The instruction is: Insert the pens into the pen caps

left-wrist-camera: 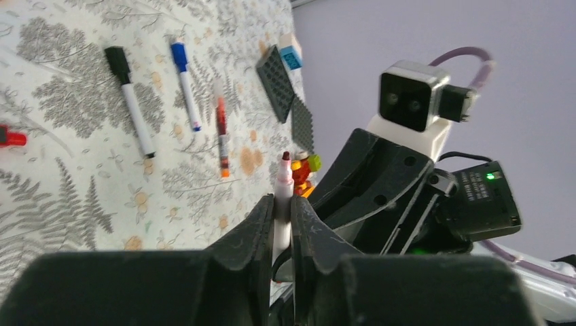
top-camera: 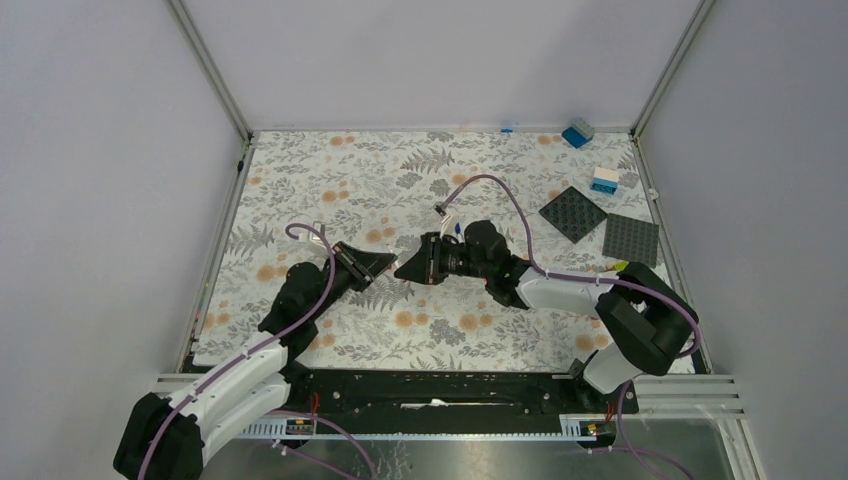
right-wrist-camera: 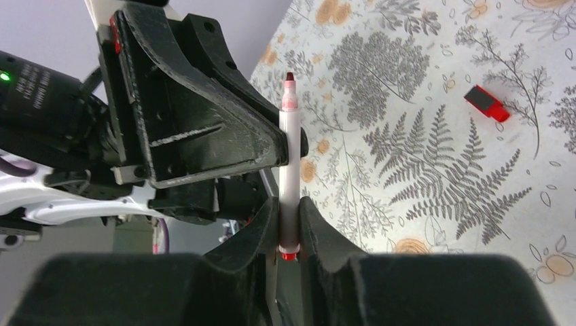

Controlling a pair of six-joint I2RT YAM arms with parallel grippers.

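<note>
Both grippers are shut on the same pen, a white barrel with a dark red tip. My left gripper pinches it near the tip end. My right gripper pinches its red back end, and the barrel rises from the jaws past the left gripper's fingers. In the top view the two grippers meet over the table's middle, left and right. A red pen cap lies on the cloth, also in the left wrist view. Three more pens lie on the cloth: black-capped, blue-capped, red.
Two grey studded baseplates lie at the right. A blue brick and a white-and-blue brick sit near the far right corner. A small red and yellow toy sits by the baseplates. Metal frame posts border the floral cloth.
</note>
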